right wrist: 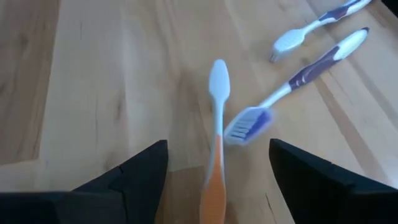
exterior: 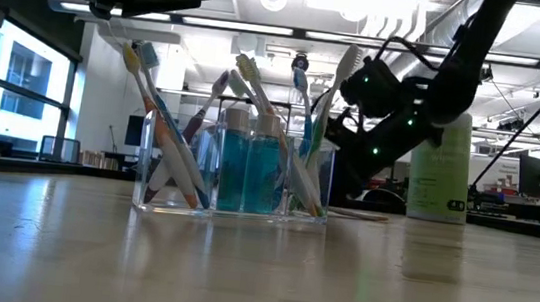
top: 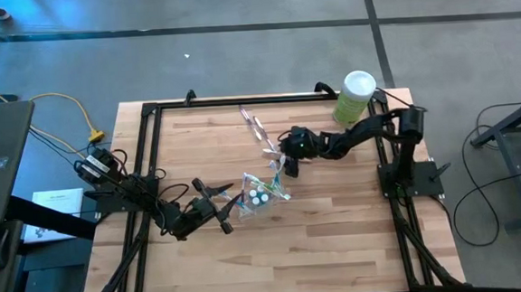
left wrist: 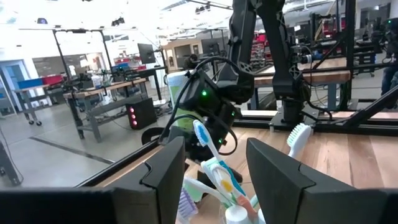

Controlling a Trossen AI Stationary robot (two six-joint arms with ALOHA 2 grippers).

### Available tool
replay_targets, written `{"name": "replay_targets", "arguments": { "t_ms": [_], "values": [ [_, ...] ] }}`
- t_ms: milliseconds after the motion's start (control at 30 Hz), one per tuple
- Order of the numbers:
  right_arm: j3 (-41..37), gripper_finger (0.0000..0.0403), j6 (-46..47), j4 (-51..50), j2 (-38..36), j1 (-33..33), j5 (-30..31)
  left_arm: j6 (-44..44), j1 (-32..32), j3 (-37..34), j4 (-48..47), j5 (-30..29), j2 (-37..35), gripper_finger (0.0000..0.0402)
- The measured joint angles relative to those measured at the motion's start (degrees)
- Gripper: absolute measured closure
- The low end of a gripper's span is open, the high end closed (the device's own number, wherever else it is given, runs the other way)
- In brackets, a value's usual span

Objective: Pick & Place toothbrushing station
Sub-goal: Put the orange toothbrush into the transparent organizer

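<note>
So, from above, the clear holder [top: 262, 194] sits in the middle of the table [top: 339, 241] so both arms can reach it. The left gripper [top: 231, 208] waits at its nine o'clock side, fingers apart, holding nothing. The right gripper [top: 289, 165] hangs at one o'clock from the holder. Two loose toothbrushes [top: 257, 126] lie at twelve o'clock.

From table height, brushes lean in the holder [exterior: 234, 174] around two blue tubes [exterior: 249, 161], standing up so they stay tidy.

Past the left fingers [left wrist: 163, 175], brush heads [left wrist: 202, 134] poke up.

Past the right fingers [right wrist: 137, 168], spread wide, an orange brush [right wrist: 216, 138] lies between them, about to be gripped.
</note>
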Motion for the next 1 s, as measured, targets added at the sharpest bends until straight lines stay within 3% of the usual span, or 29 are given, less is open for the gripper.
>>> {"name": "replay_targets", "arguments": {
  "t_ms": [100, 200, 467, 767, 1000],
  "values": [
    [0.09, 0.0139, 0.09, 0.09, 1.88, -0.85, -0.48, -0.02, 0.00, 0.00, -0.02, -0.02, 0.02, 0.0236],
    [0.23, 0.0175, 0.72, -1.29, 2.56, -1.20, -0.79, 0.22, 0.00, 0.00, -0.03, -0.04, 0.01, 0.0236],
    [0.23, 0.0378, -0.55, -2.94, 2.65, -1.10, -0.29, 0.17, 0.00, 0.00, -0.02, -0.02, 0.02, 0.0236],
    [0.17, 0.0381, -1.23, -4.67, 1.32, 0.18, 10.59, 0.13, 0.00, 0.00, -0.02, -0.04, 0.02, 0.0236],
    [-0.41, 0.0382, -1.85, -18.33, -6.14, 5.84, 28.12, 3.44, 0.00, 0.00, -0.02, -0.32, 0.02, 0.0236]
  ]
}}
